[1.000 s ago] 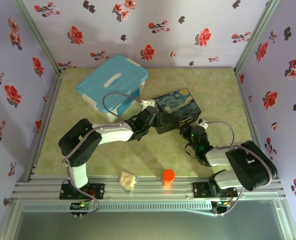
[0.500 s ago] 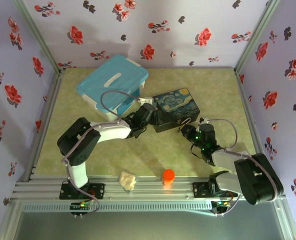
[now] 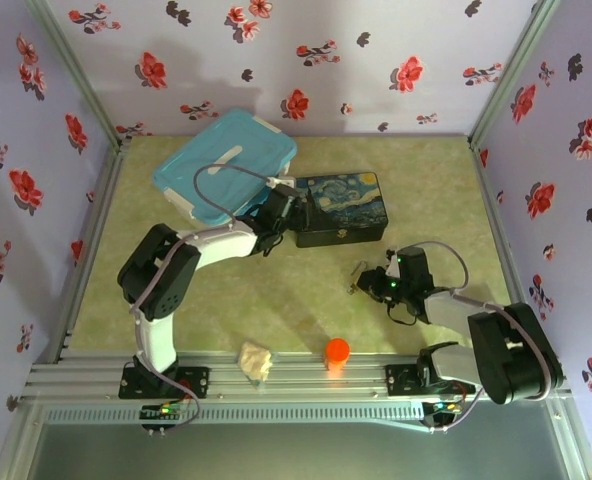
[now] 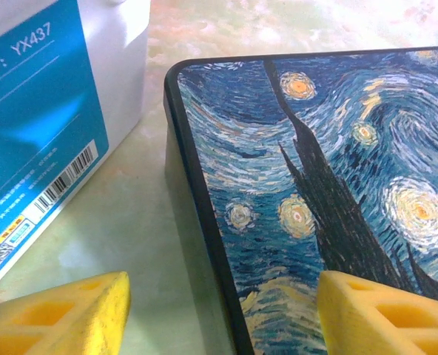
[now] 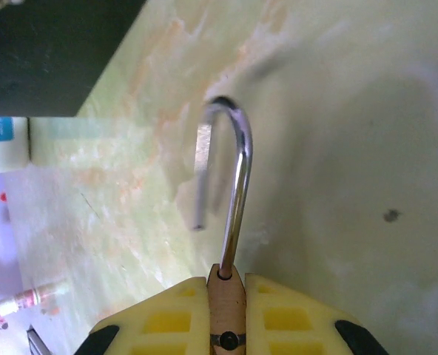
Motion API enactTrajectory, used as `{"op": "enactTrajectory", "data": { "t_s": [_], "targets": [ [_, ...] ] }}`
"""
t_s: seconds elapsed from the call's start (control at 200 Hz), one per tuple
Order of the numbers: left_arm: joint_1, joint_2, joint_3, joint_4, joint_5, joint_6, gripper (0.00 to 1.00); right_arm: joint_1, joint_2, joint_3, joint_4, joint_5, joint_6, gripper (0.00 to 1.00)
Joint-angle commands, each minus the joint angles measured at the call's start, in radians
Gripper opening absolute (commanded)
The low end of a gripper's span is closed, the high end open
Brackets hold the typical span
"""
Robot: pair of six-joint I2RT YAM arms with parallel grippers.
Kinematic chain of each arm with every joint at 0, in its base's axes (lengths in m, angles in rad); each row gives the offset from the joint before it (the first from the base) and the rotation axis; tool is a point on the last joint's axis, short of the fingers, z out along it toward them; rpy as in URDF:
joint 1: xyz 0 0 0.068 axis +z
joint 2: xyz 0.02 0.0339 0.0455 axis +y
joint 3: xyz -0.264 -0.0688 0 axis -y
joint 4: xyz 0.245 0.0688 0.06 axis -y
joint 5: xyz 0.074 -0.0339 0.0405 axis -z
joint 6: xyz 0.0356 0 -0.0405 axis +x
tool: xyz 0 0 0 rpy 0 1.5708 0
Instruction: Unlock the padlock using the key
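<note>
Starting at the near rail (image 3: 296, 385): an orange round cap (image 3: 337, 351) and a pale crumpled wad (image 3: 256, 362), close together but not touching, well clear of both grippers and, by judgement, no part of this step.

Just beyond, low over the table (image 3: 306, 300), the right gripper (image 5: 226, 292), pinched narrow on the brass body of the padlock (image 5: 235, 207), shackle pointing away from the wrist. Held so, probably, to steady the body while leaving the shackle free of the pads. Plain from the right wrist camera: the shackle's short leg ending in open air beside the long one, not seated in the body, hence judged sprung open; keyhole end buried between the pads. Given by the overhead camera instead: lock and fingertips as one small glint, with bare table between that glint and the Starry Night box (image 3: 341, 205). Place of the key: cannot tell.

Farther back, the left gripper (image 4: 223, 314), spread wide, one yellow pad (image 4: 63, 314) over the table, the other over the lid of the Starry Night box, straddling its left edge, gripping nothing. Parked there, perhaps, out of the right arm's way. Close-up from its wrist: barcode label on the blue-lidded bin (image 3: 226, 165) just beside the box. From overhead: bin and box nearest the floral back wall (image 3: 296, 60).
</note>
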Motion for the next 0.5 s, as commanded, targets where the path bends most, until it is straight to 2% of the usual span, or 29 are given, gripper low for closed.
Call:
{"op": "enactTrajectory", "data": {
  "t_s": [0.0, 0.105, 0.165, 0.345, 0.495],
  "targets": [
    [0.009, -0.061, -0.023, -0.123, 0.003, 0.050, 0.69, -0.009, -0.030, 0.075, -0.216, 0.011, -0.106, 0.00],
    [0.007, -0.119, -0.047, -0.123, 0.004, 0.050, 0.71, -0.009, -0.012, 0.169, -0.454, 0.105, -0.182, 0.03],
    [0.006, -0.151, -0.058, -0.123, 0.010, 0.047, 0.72, -0.008, -0.004, 0.200, -0.524, 0.148, -0.213, 0.05],
    [-0.002, -0.256, -0.084, -0.133, 0.036, 0.050, 0.73, -0.010, 0.061, 0.228, -0.558, 0.198, -0.231, 0.12],
    [-0.007, -0.369, -0.126, -0.145, 0.051, 0.045, 0.74, -0.007, 0.029, 0.233, -0.583, 0.265, -0.234, 0.11]
  ]
}}
